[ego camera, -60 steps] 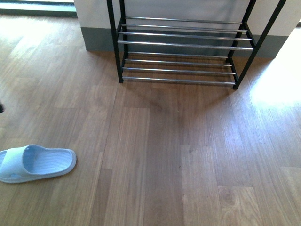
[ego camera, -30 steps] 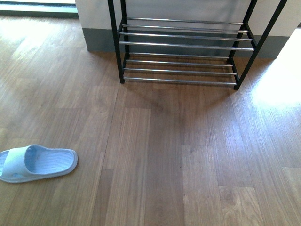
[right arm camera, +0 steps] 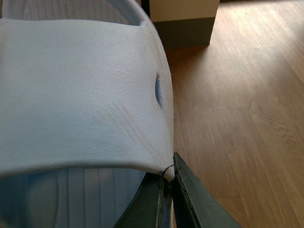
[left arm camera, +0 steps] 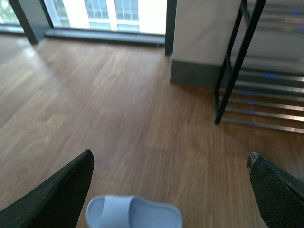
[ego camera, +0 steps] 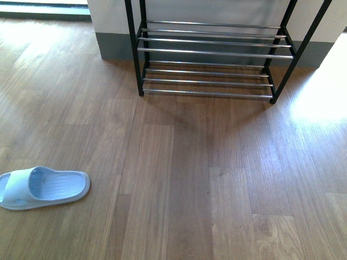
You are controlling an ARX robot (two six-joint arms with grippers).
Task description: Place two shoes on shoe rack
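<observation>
Shoes in frame were pale blue slide sandals, not lace-ups; recorded as seen.

Far left of front view: one pale blue slide sandal [ego camera: 43, 187] lay flat on the wood floor [ego camera: 179, 179], sole down, its end running off the frame edge, well apart from the rack. No arm visible in this view.

Left wrist view: left gripper [left arm camera: 168, 190] hung above that same sandal [left arm camera: 134, 213], its two dark fingers [left arm camera: 57, 194] spread wide with the sandal's strap end between and below them. Nothing held; not touching it as far as could be judged.

Centre to right of front view: shoe rack [ego camera: 209, 50], black posts and chrome rods, stood against the wall. Both visible tiers bare. No shoe on it yet.

Right wrist view: second slide sandal [right arm camera: 80, 95] filled most of the frame, very close to the lens. Right gripper [right arm camera: 168, 197] was pinched narrow on the sandal's side edge below the strap; dark fingers [right arm camera: 190, 199] closed tight with the rim between them. Floor and wall base lay beyond; whether the sandal was lifted clear of the floor could not be told from this view alone.

Judged step: first shoe in the right grasp, carry to rack pending; second shoe awaiting left pickup.

Next move calls for: bring the held sandal over a tier, level it across several rods so it does not tip through the gaps, then release. Left fingers need lowering astride the strap before closing
</observation>
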